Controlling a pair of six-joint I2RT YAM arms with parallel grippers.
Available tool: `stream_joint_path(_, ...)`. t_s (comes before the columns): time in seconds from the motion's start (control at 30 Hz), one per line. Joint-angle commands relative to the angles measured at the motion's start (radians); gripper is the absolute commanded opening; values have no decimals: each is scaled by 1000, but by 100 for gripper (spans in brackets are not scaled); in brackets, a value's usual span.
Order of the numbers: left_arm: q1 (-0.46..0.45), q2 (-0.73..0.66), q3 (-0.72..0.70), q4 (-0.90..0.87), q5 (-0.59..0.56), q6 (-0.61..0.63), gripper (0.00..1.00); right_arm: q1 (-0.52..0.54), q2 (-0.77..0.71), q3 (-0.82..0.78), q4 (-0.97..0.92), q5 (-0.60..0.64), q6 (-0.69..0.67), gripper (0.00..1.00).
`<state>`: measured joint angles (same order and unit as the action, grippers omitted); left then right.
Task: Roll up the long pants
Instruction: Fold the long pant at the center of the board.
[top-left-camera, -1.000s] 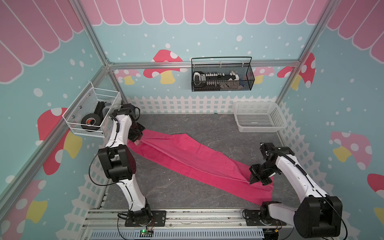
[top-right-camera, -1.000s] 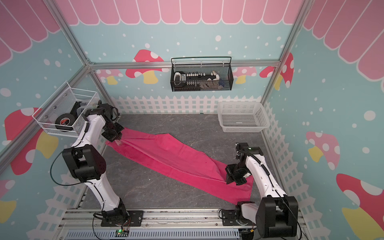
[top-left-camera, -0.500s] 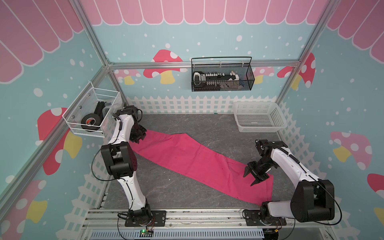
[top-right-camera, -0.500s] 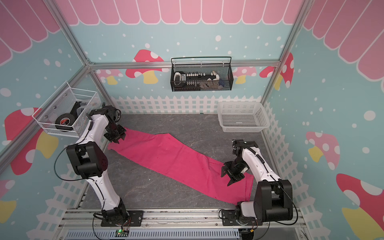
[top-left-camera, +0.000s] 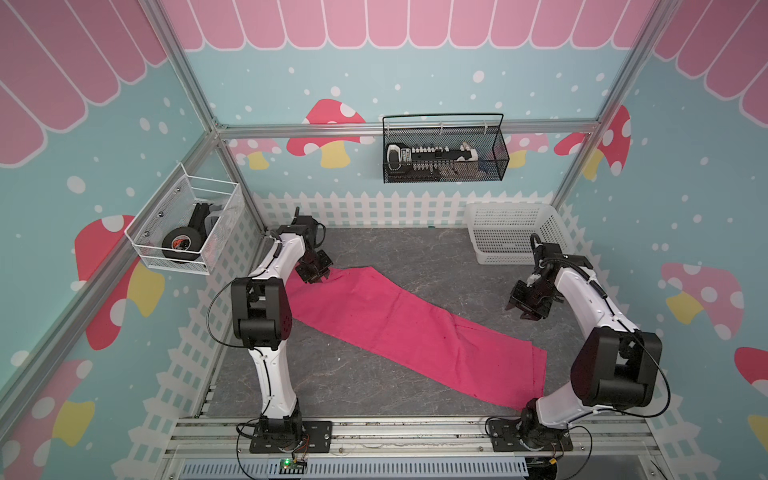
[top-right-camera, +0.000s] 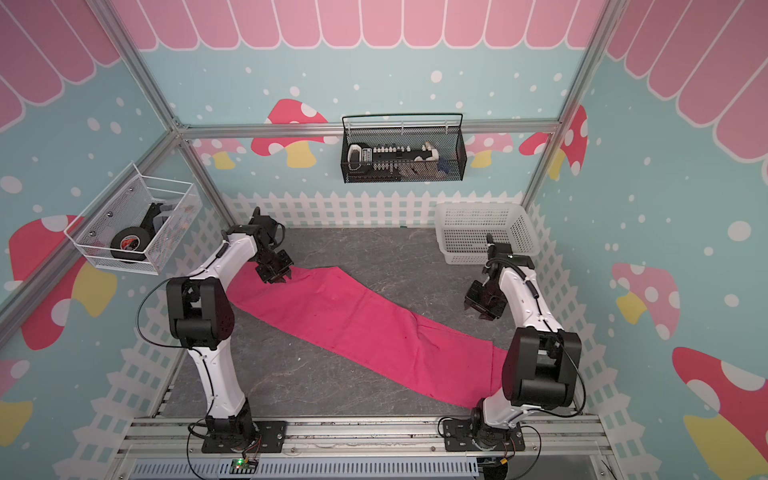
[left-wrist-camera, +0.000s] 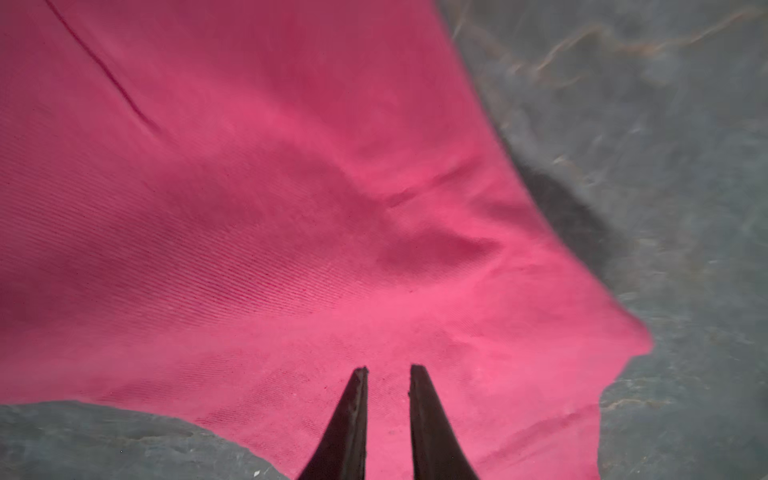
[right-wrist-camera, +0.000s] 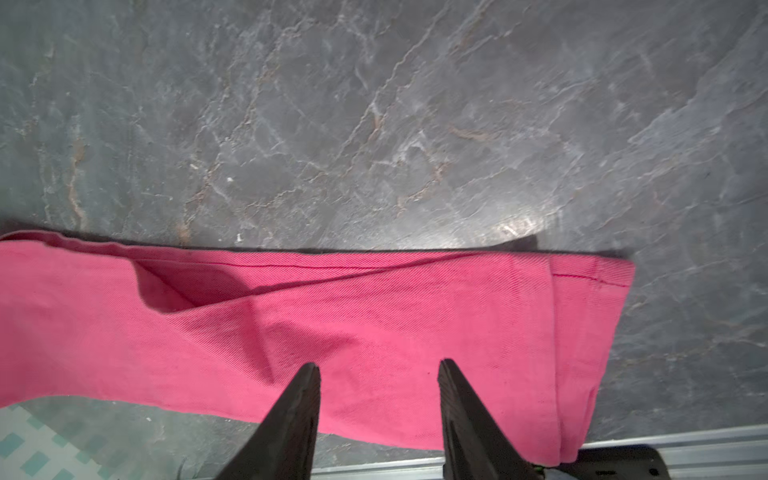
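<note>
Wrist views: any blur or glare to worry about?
Left wrist: blurred, the long pants soft along the edge, the table streaky. Right wrist: sharp, cloth weave readable, one bright glare patch on the table beside the pants. In both top views: even light, no glare.

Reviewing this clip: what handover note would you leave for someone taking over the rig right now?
Left hand: slightly open, holding nothing, low over the far-left end of the long pants.
Right hand: open, empty, above the table beside the hem end.
Pants lie flat, diagonally across the table.
Done: garment spread out. Left: the whole roll; none started.
</note>
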<state>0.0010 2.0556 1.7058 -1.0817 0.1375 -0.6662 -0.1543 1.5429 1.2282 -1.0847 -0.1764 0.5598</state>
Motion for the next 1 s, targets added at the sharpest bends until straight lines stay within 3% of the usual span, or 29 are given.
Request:
stream_joint_path(0.0,14,-25,-61,99,26,8,17,-43,-47,-101,6,-1,-94,47)
stream_joint_path(0.3,6,40,-89,161,12,25,16,-53,-50,-260,57,-37,-24,45)
stream_joint_path(0.47,-10,114,-28,211,3,25,16,-62,-4,-194,63,34,-43,45)
stream_joint_path(0.73,-15,221,102,235,-2,8,16,-177,100,-47,62,99,-110,44)
stream_joint_path(0.97,-27,222,125,234,16,-1,16,-192,150,-57,82,110,-122,42)
